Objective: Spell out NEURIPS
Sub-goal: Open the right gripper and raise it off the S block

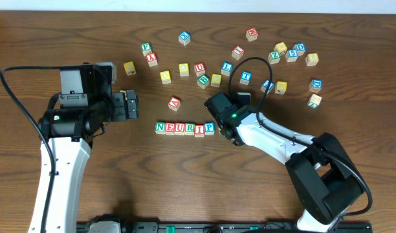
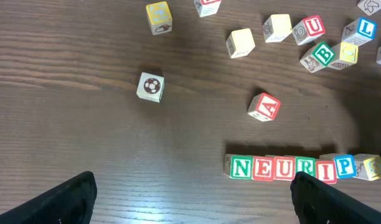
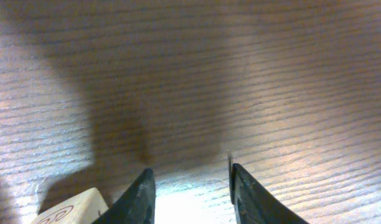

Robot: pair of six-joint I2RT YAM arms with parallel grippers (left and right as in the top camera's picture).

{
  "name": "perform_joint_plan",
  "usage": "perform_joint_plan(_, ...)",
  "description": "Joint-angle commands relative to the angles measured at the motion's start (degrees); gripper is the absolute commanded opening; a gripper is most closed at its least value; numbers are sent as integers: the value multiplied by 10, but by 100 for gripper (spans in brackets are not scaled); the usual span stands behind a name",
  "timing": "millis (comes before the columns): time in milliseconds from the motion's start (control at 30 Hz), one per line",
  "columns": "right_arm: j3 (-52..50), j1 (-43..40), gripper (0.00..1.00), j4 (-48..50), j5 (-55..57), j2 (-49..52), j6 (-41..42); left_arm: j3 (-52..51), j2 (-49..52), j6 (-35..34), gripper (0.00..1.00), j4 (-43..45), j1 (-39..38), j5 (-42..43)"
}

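Six letter blocks stand in a row reading N E U R I P (image 1: 184,128) at the table's middle; the row also shows in the left wrist view (image 2: 293,168). A pale block with a picture face (image 2: 372,167) touches the P on its right. A corner of it shows in the right wrist view (image 3: 72,211). My right gripper (image 1: 222,131) is at the row's right end, low over the table. Its jaws (image 3: 190,193) are open with only bare wood between them. My left gripper (image 1: 130,105) is open and empty, left of and behind the row (image 2: 193,208).
Several loose letter blocks are scattered behind the row: a red A (image 1: 175,103), a U (image 1: 199,67), a green B (image 1: 203,80), an L (image 1: 227,67) and more at the back right (image 1: 292,55). A ball-picture block (image 2: 150,86) lies at the left.
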Motion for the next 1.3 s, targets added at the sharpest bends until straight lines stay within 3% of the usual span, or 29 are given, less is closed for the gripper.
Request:
perform_joint_plan(0, -1, -2, 27, -1, -23, 6, 15, 13, -1, 6, 98, 0, 3, -4)
perform_joint_plan(433, -1, -2, 15, -4, -82, 6, 15, 13, -1, 6, 98, 0, 3, -4)
perform_joint_plan(1267, -1, 30, 19, 26, -84, 6, -20, 13, -1, 6, 98, 0, 3, -4)
